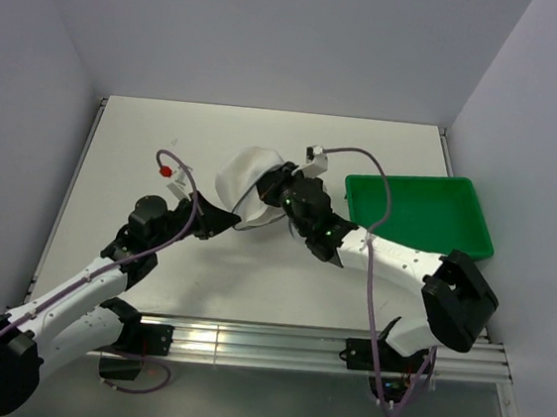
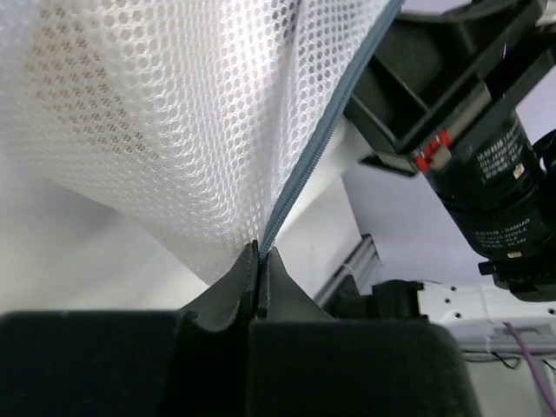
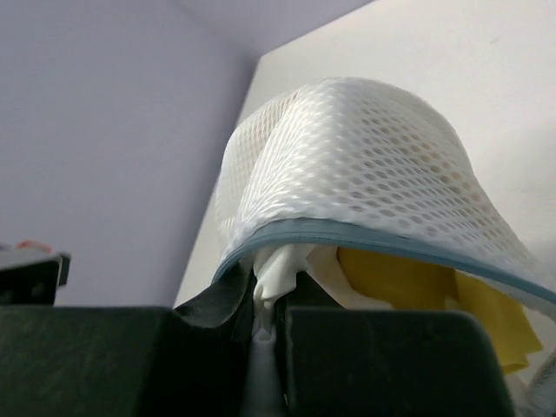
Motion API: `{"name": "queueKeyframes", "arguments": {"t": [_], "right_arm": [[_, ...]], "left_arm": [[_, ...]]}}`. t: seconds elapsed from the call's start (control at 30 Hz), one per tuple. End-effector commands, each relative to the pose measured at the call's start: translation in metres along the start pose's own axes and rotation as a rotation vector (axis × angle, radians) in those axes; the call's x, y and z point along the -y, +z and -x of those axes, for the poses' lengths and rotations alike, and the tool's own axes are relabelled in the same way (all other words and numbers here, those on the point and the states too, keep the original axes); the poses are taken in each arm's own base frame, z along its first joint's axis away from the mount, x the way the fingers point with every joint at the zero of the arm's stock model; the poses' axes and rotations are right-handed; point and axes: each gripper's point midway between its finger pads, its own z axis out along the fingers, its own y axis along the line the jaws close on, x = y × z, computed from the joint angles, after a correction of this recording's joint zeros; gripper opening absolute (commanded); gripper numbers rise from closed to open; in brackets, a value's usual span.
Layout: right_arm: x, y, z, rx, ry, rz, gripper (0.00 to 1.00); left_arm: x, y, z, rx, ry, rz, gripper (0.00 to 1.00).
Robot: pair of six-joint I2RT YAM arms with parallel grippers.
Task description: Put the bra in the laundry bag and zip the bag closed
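Note:
The laundry bag (image 1: 247,177), a white mesh pouch, sits mid-table between both grippers. My left gripper (image 1: 225,220) is shut on the bag's lower edge; in the left wrist view its jaws (image 2: 259,250) pinch the grey-blue zipper band (image 2: 321,139) below the mesh (image 2: 174,113). My right gripper (image 1: 272,192) is shut at the bag's right side; in the right wrist view it (image 3: 276,291) pinches a crumpled fold of white fabric just under the zipper edge (image 3: 391,241). The yellow bra (image 3: 417,280) shows inside the bag (image 3: 365,165) through a gap under the zipper.
A green plastic tray (image 1: 423,212) stands at the right of the white table (image 1: 157,136), close behind my right arm. Walls close in on the left, back and right. The right arm's wrist (image 2: 486,174) hangs close to the left gripper.

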Motion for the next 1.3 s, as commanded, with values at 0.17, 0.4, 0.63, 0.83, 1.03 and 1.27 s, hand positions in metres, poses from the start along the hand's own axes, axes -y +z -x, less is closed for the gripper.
{"name": "queueKeyframes", "arguments": {"t": [0.17,0.4,0.63,0.83,1.03,1.27], "right_arm": [[0.065,0.014,0.012,0.084,-0.218,-0.410,0.00],[0.074,0.037,-0.029,-0.067,-0.317,-0.430,0.27],[0.028,0.031,-0.034,-0.263,-0.421,-0.271,0.78],[0.005,0.002,-0.037,-0.375,-0.423,-0.148,0.93],[0.016,-0.034,-0.018,-0.305,-0.328,-0.145,0.91],[0.128,-0.089,-0.024,-0.223,-0.140,-0.399,0.68]], "left_arm": [[0.024,0.002,-0.025,-0.098,-0.162,-0.097,0.00],[0.004,0.002,-0.019,-0.046,-0.176,0.013,0.00],[-0.050,-0.010,0.014,0.125,-0.119,0.283,0.00],[-0.074,-0.025,0.037,0.215,-0.098,0.369,0.00],[-0.079,-0.027,0.041,0.226,-0.075,0.394,0.00],[-0.073,-0.034,0.053,0.279,-0.041,0.381,0.00]]}}
